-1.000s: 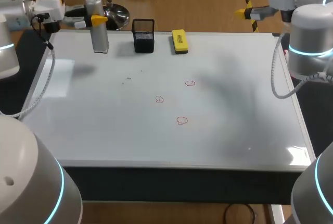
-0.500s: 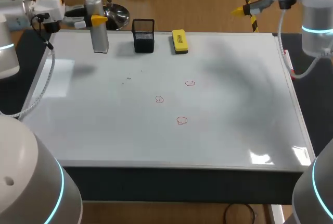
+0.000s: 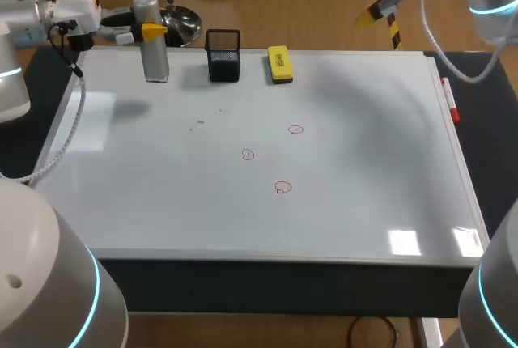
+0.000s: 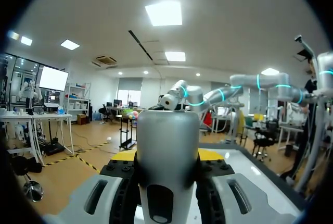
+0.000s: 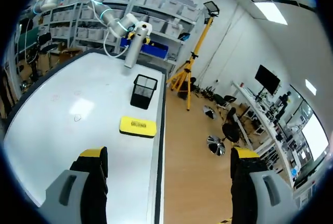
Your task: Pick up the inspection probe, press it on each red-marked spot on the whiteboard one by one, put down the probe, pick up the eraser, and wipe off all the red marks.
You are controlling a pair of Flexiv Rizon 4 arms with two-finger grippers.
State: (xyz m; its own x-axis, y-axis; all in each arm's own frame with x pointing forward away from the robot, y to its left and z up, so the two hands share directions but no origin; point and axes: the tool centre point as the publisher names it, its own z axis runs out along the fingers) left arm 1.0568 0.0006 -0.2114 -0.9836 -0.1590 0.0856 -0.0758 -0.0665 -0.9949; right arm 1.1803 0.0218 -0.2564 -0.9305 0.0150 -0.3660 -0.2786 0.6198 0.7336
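Note:
The inspection probe (image 3: 151, 40), a silver cylinder, is held upright above the far left corner of the whiteboard (image 3: 364, 162). My left gripper (image 3: 154, 31) is shut on it from both sides; in the left wrist view the probe (image 4: 167, 146) fills the gap between the fingers of the gripper (image 4: 167, 161). Three small red marks (image 3: 295, 129), (image 3: 248, 154), (image 3: 282, 188) lie near the board's middle. The yellow eraser (image 3: 279, 64) rests at the far edge. My right gripper (image 3: 376, 12) hangs open beyond the far right corner, and the right wrist view shows the gripper (image 5: 169, 166) holding nothing, with the eraser (image 5: 138, 126) ahead of it.
A black mesh holder (image 3: 223, 57) stands between the probe and the eraser at the far edge. A red marker (image 3: 450, 103) lies along the board's right rim.
My right arm has swung back, away from the board's right side toward the far right corner. The left arm and probe have not moved.

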